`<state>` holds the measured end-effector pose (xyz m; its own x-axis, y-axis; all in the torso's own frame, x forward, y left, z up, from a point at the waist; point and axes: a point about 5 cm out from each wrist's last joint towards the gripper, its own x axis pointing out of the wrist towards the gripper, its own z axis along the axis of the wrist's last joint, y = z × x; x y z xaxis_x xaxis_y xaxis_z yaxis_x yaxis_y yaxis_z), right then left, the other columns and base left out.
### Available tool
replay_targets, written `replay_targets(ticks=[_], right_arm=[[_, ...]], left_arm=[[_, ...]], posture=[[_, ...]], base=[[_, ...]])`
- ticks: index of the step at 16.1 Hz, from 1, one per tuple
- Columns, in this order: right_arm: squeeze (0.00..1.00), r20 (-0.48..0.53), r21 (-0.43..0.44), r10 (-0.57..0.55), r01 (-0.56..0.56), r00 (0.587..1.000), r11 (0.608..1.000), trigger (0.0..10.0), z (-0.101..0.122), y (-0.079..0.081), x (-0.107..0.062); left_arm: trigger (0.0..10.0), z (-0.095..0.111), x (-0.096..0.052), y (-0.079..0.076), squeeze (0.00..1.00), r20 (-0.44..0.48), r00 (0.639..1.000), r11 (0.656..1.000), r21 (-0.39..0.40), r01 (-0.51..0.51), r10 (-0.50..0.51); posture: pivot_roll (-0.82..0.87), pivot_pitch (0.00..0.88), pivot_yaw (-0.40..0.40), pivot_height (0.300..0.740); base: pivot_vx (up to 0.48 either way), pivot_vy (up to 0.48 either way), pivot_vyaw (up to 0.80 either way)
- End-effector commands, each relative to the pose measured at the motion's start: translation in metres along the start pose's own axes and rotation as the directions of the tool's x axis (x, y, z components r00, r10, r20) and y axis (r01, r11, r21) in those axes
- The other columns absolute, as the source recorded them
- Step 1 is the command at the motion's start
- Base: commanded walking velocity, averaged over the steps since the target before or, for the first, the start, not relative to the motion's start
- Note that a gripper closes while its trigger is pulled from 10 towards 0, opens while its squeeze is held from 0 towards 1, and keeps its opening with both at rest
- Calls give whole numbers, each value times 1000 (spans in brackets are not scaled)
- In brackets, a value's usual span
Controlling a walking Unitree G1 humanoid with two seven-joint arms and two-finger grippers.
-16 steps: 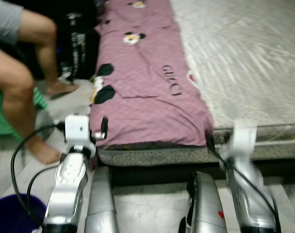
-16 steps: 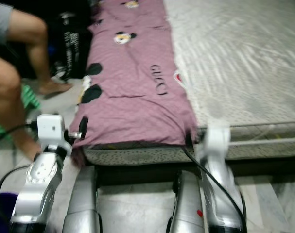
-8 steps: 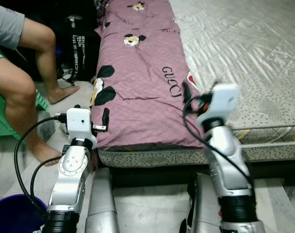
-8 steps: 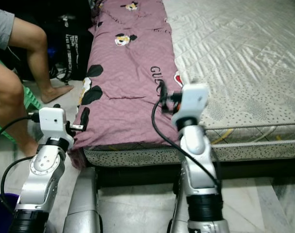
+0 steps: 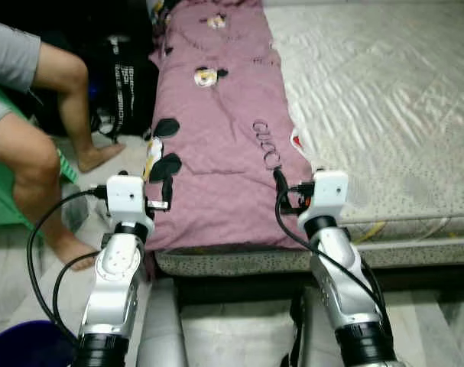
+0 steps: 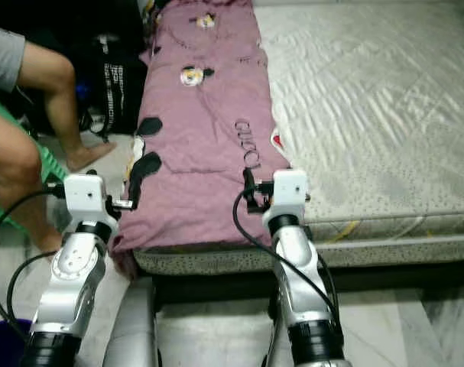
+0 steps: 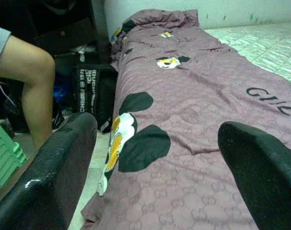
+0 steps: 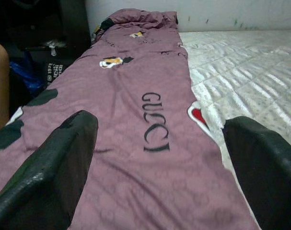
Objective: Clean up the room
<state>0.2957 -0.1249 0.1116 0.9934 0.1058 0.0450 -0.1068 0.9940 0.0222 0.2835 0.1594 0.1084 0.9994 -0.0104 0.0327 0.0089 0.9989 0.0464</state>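
a blanket (image 5: 224,145) lies lengthwise along the left side of the mattress (image 5: 384,107), its near end hanging over the mattress edge. left of the bed, on the floor (image 5: 10,267), a bag (image 5: 128,84) stands beside the blanket, and a person's legs (image 5: 40,160) are further left. the left hand (image 5: 164,197) sits at the blanket's near left corner, the right hand (image 5: 281,191) over its near right part.
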Motion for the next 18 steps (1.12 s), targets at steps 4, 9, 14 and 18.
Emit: replay_targets(ticks=[4, 9, 14, 18], right_arm=[[0, 7, -7, -18, 18, 1000, 1000, 10000, 1, -2, 1], [0, -4, -15, -38, 38, 999, 999, 10000, -5, -6, 2], [0, -19, -14, -82, 82, 996, 997, 10000, -9, -10, 2], [0, -18, -11, -98, 98, 995, 995, 10000, -10, -12, 2]], left_arm=[[10000, -3, 1, -2, 0, -11, 1000, 1000, 8, 4, -4], [10000, -4, 3, 0, 0, -7, 1000, 1000, 14, 1, 0], [10000, -5, 0, 3, 0, -11, 1000, 1000, 23, -4, 4], [10000, -8, 1, 8, 0, -28, 999, 998, 53, -27, 28]], posture=[[88, 0, 21, 641], [98, 0, 19, 651], [104, 0, 24, 701], [101, 0, 30, 740]], base=[[0, 0, 0], [0, 0, 0], [0, 0, 0], [0, 0, 0]])
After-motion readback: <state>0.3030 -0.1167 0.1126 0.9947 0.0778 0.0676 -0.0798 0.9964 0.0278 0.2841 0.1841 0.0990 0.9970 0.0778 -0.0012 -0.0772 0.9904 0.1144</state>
